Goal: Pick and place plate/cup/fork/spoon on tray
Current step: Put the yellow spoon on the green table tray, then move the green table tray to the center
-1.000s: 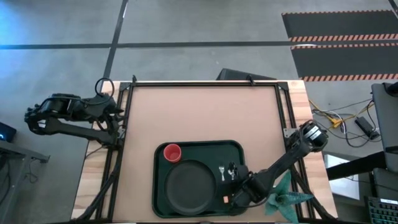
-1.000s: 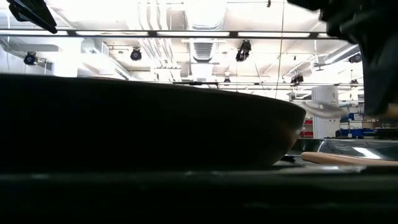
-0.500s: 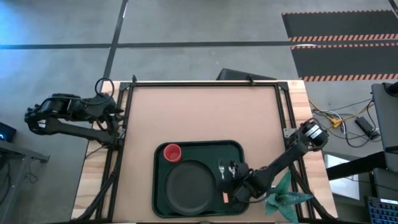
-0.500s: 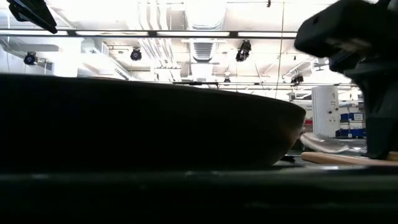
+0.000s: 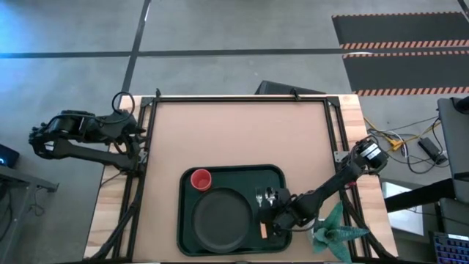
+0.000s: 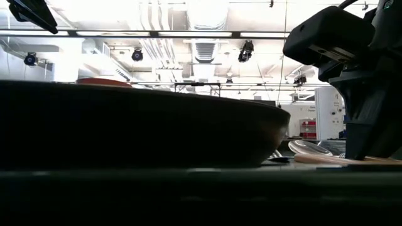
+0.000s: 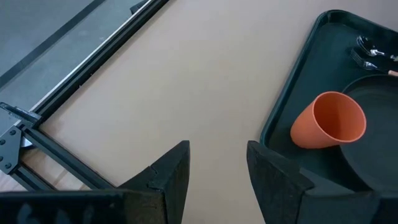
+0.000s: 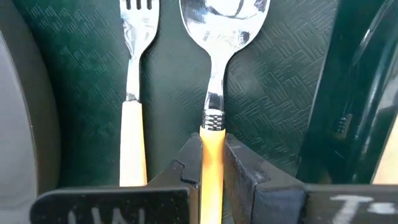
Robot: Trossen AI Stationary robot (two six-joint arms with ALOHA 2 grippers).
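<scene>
Right hand [image 8: 212,163] grips your spoon [image 8: 219,37] handle on the tray [image 5: 242,173], beside the fork [image 8: 133,93] | left hand [image 7: 217,168] open off-table | low view: plate [image 6: 138,132] hides most of the cup [image 5: 201,179]

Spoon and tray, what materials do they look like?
Spoon: bowl and neck look like polished metal, mirror reflections; handle matte orange, probably plastic. Tray: dark green with a fine woven-pattern texture, low sheen, likely moulded plastic.
</scene>
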